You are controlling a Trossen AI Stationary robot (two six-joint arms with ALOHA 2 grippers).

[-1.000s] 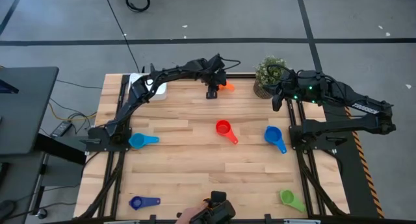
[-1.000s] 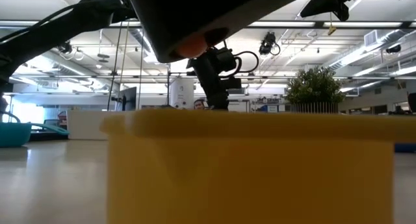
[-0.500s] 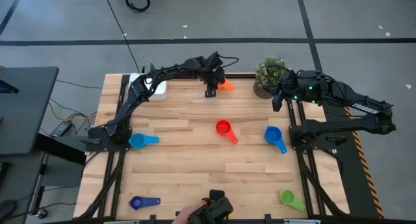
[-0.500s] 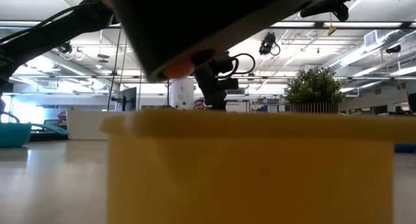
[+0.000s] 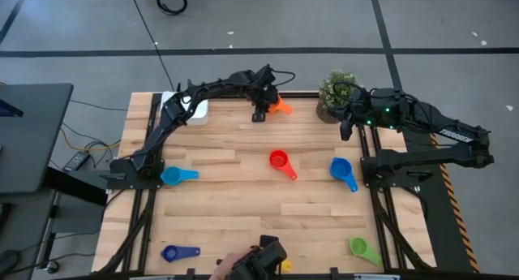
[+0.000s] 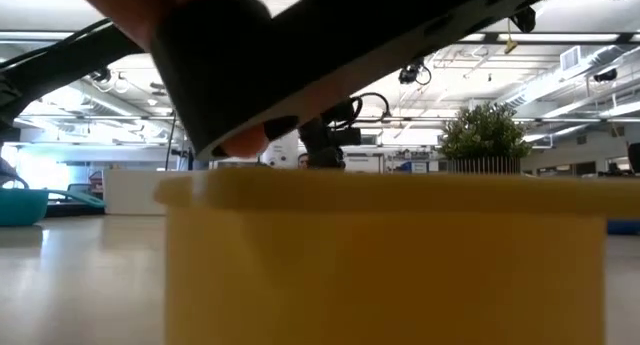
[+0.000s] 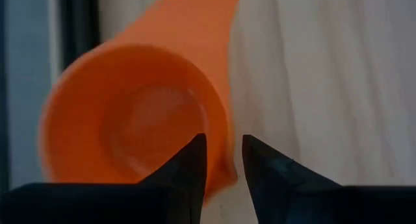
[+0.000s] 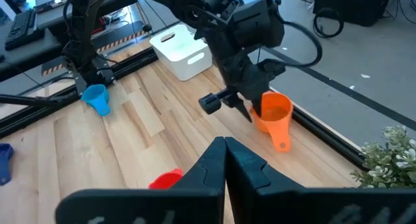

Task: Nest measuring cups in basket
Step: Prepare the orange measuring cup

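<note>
One orange cup (image 5: 280, 106) sits at the far edge of the counter (image 5: 243, 207), its rim between the left gripper (image 7: 220, 160) jaws, which should pinch it firmly before lifting, while the right gripper (image 8: 225, 160) waits clenched.

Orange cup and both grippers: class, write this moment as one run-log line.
left gripper: straddling rim of orange cup, far table edge | right gripper: shut, waiting by plant | basket: no cups visible

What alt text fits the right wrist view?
The left claw straddles the rim of an orange cup near the table's far edge. A white basket sits beyond, a light blue cup farther off, and the right claw is shut in front.
</note>
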